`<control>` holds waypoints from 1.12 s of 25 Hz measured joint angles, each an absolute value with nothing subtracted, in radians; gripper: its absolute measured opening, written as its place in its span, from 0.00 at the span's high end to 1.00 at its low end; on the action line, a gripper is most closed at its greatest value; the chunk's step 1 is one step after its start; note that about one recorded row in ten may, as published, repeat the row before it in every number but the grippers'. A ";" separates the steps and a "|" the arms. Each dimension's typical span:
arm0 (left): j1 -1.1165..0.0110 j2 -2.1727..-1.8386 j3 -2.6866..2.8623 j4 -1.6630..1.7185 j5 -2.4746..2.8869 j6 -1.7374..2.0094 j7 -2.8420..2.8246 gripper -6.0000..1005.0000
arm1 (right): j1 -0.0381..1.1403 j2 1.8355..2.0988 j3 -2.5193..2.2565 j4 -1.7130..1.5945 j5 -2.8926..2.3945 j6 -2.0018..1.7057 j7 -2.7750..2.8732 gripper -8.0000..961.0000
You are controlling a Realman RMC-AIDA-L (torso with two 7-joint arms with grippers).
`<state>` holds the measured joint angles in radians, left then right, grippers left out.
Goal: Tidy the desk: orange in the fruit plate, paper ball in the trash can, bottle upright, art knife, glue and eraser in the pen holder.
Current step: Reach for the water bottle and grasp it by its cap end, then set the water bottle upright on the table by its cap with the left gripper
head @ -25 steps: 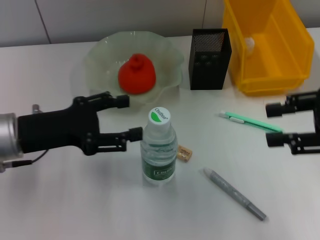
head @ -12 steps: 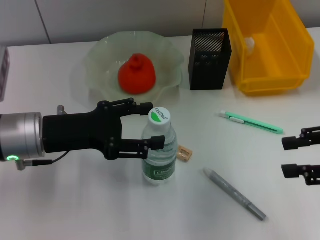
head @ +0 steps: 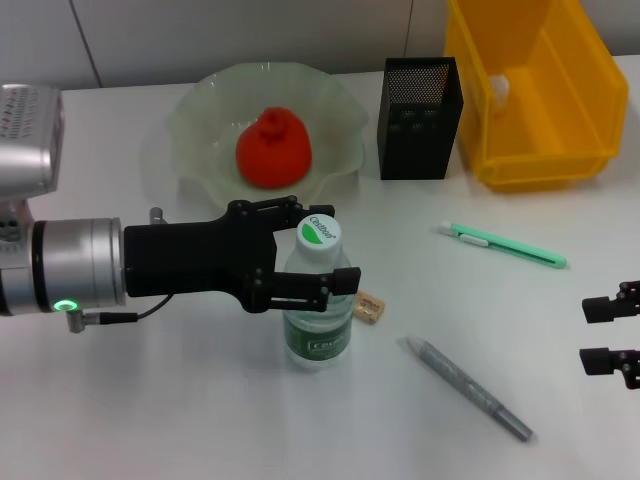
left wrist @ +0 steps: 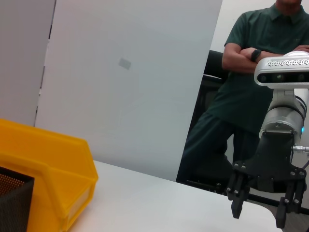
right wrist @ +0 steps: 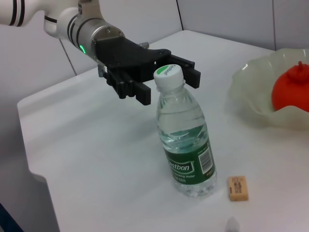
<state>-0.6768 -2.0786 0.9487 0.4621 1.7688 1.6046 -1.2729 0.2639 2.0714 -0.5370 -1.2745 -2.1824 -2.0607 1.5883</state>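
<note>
Left gripper (head: 318,253): jaws open, straddling the neck of the upright bottle (head: 318,300). Risk: a sideways nudge topples it onto the eraser (head: 369,307) just beyond. Right gripper (head: 612,335): open, well apart.

The white table (head: 200,420) carries a fruit plate (head: 200,130), pen holder (head: 420,118), yellow bin (head: 540,150), upright bottle (head: 318,320), eraser (head: 369,307), green art knife (head: 505,245) and, lower right, seemingly a glue stick (head: 468,388).

A water bottle (right wrist: 186,147) stands upright on the white desk (right wrist: 96,159), its white cap between the open fingers (right wrist: 140,92) of the left gripper (right wrist: 166,82). An eraser (right wrist: 238,188) lies near its base. A red pomegranate (right wrist: 291,89) sits in the fruit plate (right wrist: 251,94).
</note>
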 joint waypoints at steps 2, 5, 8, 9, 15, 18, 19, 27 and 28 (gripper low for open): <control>-0.682 -2.079 0.951 0.457 1.768 1.600 -1.273 0.14 | 0.261 2.070 -0.536 -1.269 -2.183 -2.059 1.586 0.38; -0.685 -2.079 0.957 0.455 1.768 1.593 -1.270 0.14 | 0.256 2.070 -0.536 -1.269 -2.183 -2.053 1.580 0.38; -0.686 -2.079 0.963 0.452 1.761 1.582 -1.251 0.14 | 0.254 2.072 -0.535 -1.266 -2.183 -2.048 1.575 0.38; -0.686 -2.079 0.963 0.452 1.761 1.582 -1.251 0.14 | 0.253 2.072 -0.535 -1.264 -2.183 -2.048 1.575 0.38; -0.677 -2.079 0.966 0.444 1.751 1.581 -1.207 0.20 | 0.253 2.072 -0.535 -1.259 -2.183 -2.037 1.574 0.38; -0.670 -2.079 0.966 0.443 1.746 1.584 -1.182 0.25 | 0.253 2.072 -0.535 -1.259 -2.183 -2.037 1.574 0.38; -0.670 -2.079 0.966 0.443 1.746 1.584 -1.182 0.27 | 0.253 2.072 -0.535 -1.259 -2.183 -2.036 1.574 0.38; -0.646 -2.078 0.990 0.441 1.710 1.587 -1.102 0.52 | 0.257 2.071 -0.535 -1.259 -2.184 -2.030 1.574 0.38; -0.645 -2.079 0.990 0.441 1.709 1.586 -1.100 0.52 | 0.258 2.071 -0.535 -1.259 -2.184 -2.027 1.574 0.38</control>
<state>-0.6453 -2.0785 0.9898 0.4412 1.7091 1.5864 -1.1000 0.2578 2.0711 -0.5353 -1.2595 -2.1839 -2.0273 1.5738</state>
